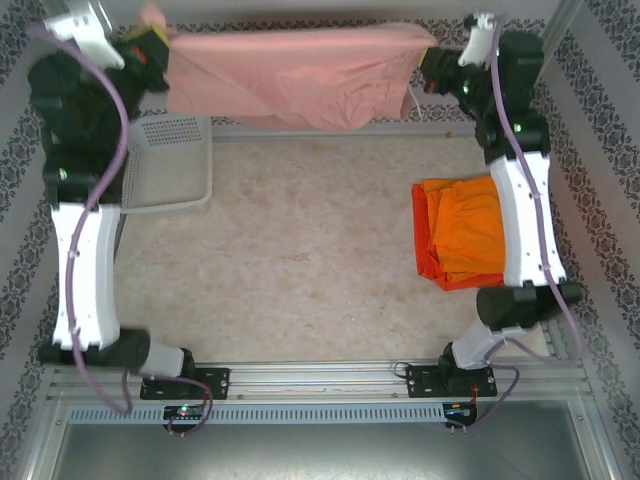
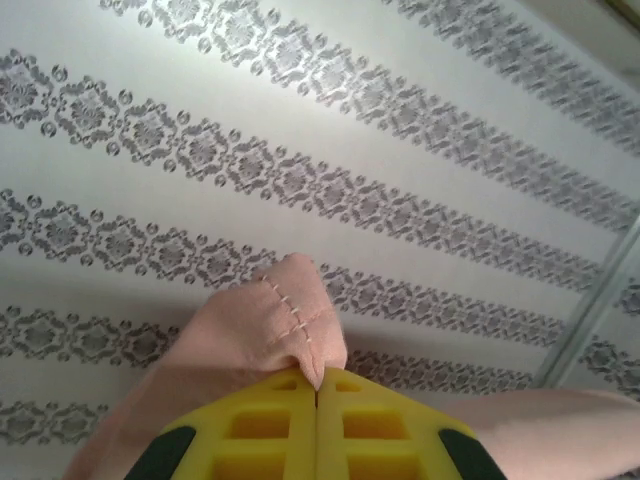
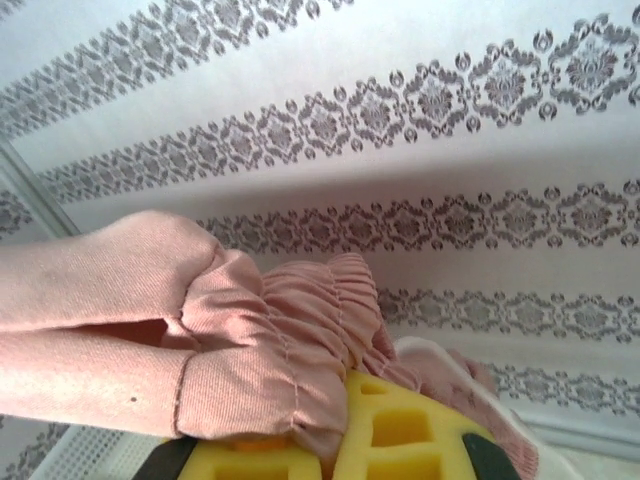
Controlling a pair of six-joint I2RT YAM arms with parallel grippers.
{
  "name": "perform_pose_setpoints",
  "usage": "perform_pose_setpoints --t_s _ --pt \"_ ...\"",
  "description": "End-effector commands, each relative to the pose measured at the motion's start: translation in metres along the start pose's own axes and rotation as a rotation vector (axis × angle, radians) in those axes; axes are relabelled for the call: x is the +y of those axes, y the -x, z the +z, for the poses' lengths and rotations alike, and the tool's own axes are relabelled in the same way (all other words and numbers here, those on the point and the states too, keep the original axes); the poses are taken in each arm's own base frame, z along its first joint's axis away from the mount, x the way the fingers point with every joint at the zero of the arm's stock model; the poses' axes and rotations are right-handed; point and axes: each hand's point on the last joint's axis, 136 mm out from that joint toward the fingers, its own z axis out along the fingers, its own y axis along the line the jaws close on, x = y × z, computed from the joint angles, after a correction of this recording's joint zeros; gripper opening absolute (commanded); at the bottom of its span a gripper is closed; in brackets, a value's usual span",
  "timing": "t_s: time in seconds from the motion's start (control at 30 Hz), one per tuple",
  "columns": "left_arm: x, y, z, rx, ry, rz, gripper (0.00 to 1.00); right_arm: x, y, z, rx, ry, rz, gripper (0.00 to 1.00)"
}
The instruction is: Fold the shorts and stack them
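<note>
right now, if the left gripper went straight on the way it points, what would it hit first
Past the pink shorts pinched in the left gripper, probably the patterned wall; nothing else shows in between, though depth is unclear.

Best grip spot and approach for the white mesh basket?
The white plastic mesh basket: likely its right rim, from above, one finger inside, one outside. That thin wall stands clear; the left arm overhangs its left side. The left hand and right hand hold the dusty pink fabric shorts.
</note>
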Motion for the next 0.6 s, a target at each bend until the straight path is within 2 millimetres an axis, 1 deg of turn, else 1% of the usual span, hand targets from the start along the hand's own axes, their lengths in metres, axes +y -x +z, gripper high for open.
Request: perform_pose_setpoints --t_s 0.0,0.03,0.07,0.17,0.2,0.23,0.3,0.4,0.5,0.53,0.57 --pt "0.005 -0.016 -0.038 -0.165 -0.031 0.059 0.0 -0.028 -0.009 -0.012 -0.125 -0.055 -0.074 0.0" --pt "0.011 -0.037 -0.051 -0.153 -0.021 0.051 0.0 -0.032 -0.026 -0.015 -0.113 -0.058 -0.08 0.0" --pt "0.018 -0.061 -0.063 -0.13 -0.002 0.039 0.0 -0.037 -0.049 -0.017 -0.087 -0.058 -0.076 0.0" --pt "0.045 -0.14 -0.097 -0.022 0.067 -0.028 0.0 -0.044 -0.115 -0.025 0.021 -0.037 -0.033 0.0" --pt "0.055 -0.166 -0.108 0.006 0.095 -0.058 0.0 -0.044 -0.14 -0.029 0.067 -0.022 -0.013 0.0" --pt "0.064 -0.185 -0.118 0.022 0.12 -0.079 0.0 -0.042 -0.16 -0.032 0.104 -0.013 0.009 0.0" --pt "0.083 -0.227 -0.137 0.081 0.187 -0.127 0.0 -0.035 -0.208 -0.043 0.196 0.012 0.043 0.0" --pt "0.101 -0.269 -0.161 0.174 0.268 -0.172 0.0 -0.019 -0.279 -0.062 0.355 0.026 0.082 0.0" --pt "0.114 -0.303 -0.183 0.246 0.342 -0.253 0.0 -0.001 -0.336 -0.085 0.498 0.025 0.093 0.01" --pt "0.117 -0.311 -0.189 0.265 0.358 -0.269 0.0 0.002 -0.35 -0.091 0.53 0.018 0.106 0.02" --pt "0.12 -0.321 -0.196 0.286 0.38 -0.287 0.0 0.008 -0.365 -0.1 0.571 0.023 0.124 0.06"
